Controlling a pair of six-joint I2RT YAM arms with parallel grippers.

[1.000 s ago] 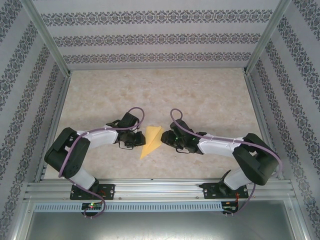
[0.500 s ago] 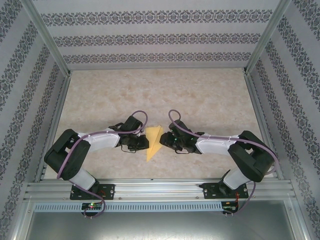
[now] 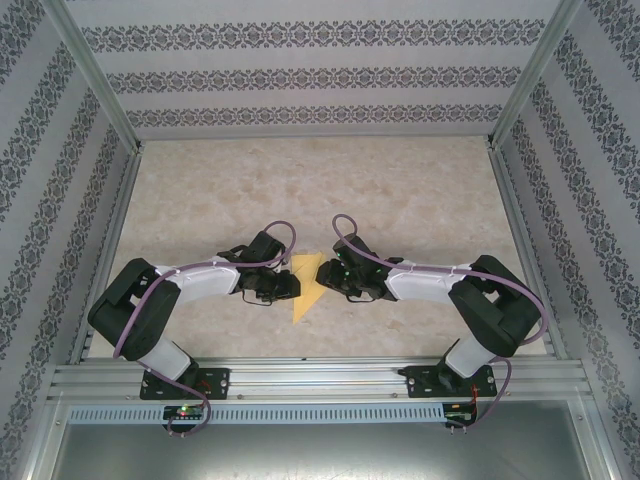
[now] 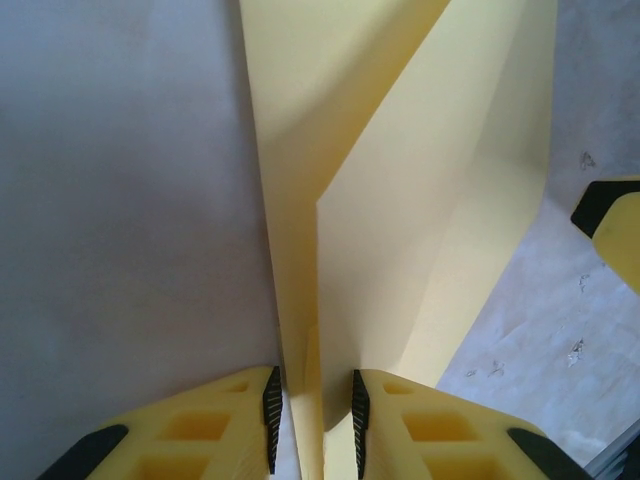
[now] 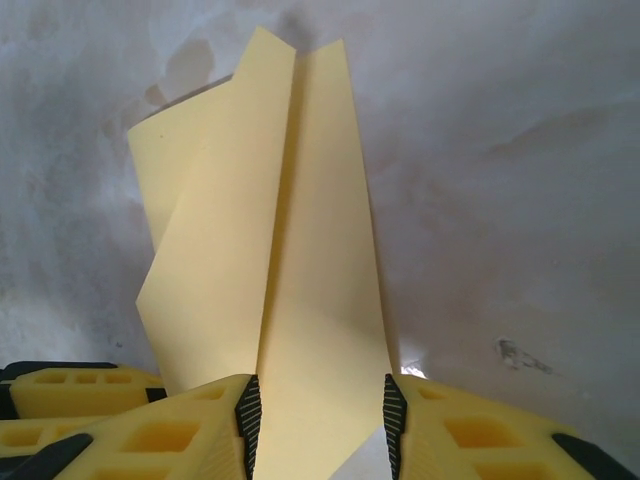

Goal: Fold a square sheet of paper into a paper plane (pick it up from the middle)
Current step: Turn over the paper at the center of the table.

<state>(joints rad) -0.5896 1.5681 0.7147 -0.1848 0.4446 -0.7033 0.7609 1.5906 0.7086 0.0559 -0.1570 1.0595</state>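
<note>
From above, one paper plane (image 3: 305,298) lay on the table (image 3: 400,190) toward 6 o'clock, with the left hand (image 3: 291,287) at its 9 o'clock and the right hand (image 3: 327,279) at its 3 o'clock.

Left wrist: that hand stood narrowly parted around the paper plane's folded edge.

Right wrist: that hand stood half spread, the paper plane filling the gap between its pads.

We are seeing the paper plane (image 3: 304,293) as thin matt yellow paper, smooth with sharp creases. The bench (image 3: 400,190) is showing a matt, stone-like mottled surface. The jaws of the left gripper (image 4: 312,385) are looking like moulded yellow plastic with black ribbed pads (image 4: 271,405).
</note>
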